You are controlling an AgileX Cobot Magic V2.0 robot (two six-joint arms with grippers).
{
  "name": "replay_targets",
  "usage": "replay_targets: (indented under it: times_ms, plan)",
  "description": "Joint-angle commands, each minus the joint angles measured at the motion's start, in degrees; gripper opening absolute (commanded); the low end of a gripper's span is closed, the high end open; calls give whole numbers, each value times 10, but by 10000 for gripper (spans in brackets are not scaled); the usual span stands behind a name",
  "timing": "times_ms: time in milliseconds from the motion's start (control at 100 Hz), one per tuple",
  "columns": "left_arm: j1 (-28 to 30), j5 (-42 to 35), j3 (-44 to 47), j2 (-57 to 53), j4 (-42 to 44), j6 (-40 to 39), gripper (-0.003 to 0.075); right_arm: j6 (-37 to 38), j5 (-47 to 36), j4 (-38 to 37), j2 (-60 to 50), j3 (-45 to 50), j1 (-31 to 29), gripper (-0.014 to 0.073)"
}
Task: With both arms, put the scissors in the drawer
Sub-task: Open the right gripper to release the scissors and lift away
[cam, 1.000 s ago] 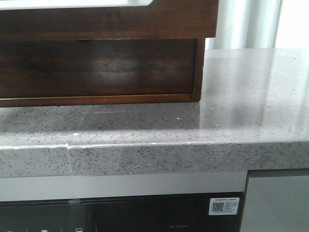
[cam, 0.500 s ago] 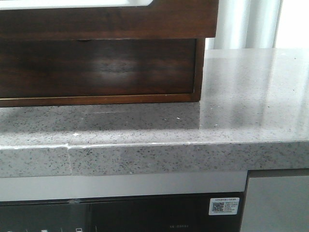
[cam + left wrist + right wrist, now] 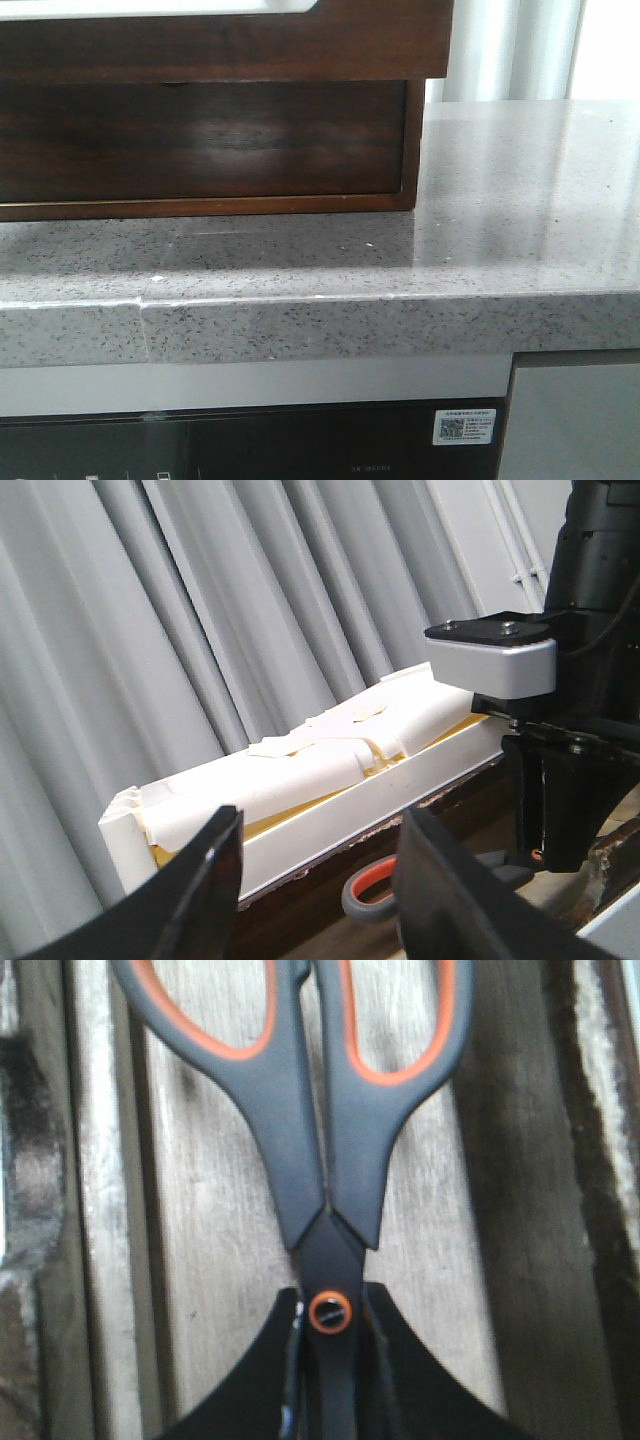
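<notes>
The right pincer (image 3: 330, 1380) is clamped on the scissors (image 3: 320, 1130) just at the pivot screw, its two black fingers pressed to either side of the blades, with the grey, orange-lined handles pointing away from it over pale wooden boards that look to be the floor of the open drawer (image 3: 220, 40). From where things hang, the step in hand seems to be laying the scissors down inside, so the sensible way is to lower them until the handles rest flat on the boards, keep them parallel to the dark side walls so nothing catches, and only then part the fingers. The left pincer (image 3: 320, 880) stands apart and holds nothing, poised near the drawer's edge; past it an orange-lined loop (image 3: 370, 885) of the scissors shows low in the drawer beneath the right arm (image 3: 580, 680). Apart from the scissors I can see nothing in the drawer. In the front view the drawer juts out over the speckled grey surface (image 3: 400, 270), neither arm showing there.
</notes>
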Motion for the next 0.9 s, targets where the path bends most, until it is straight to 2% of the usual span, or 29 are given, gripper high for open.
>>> replay_targets:
  times_ms: [0,150,590,690,890]
  plan:
    - [-3,-24,-18,3,-18,-8,309,-6,-17,16,-27,-17,-1,-13]
    - [-3,-24,-18,3,-18,-8,309,-6,-26,19,-27,-17,-1,76]
    - [-3,-24,-18,-3,-18,-8,309,9,-55,19,-34,-18,-1,68]
    - [-3,-24,-18,-6,-18,-8,309,22,-82,19,-53,-18,-1,34]
    - [-3,-24,-18,-6,-18,-8,289,65,-161,19,-102,-18,-1,-118]
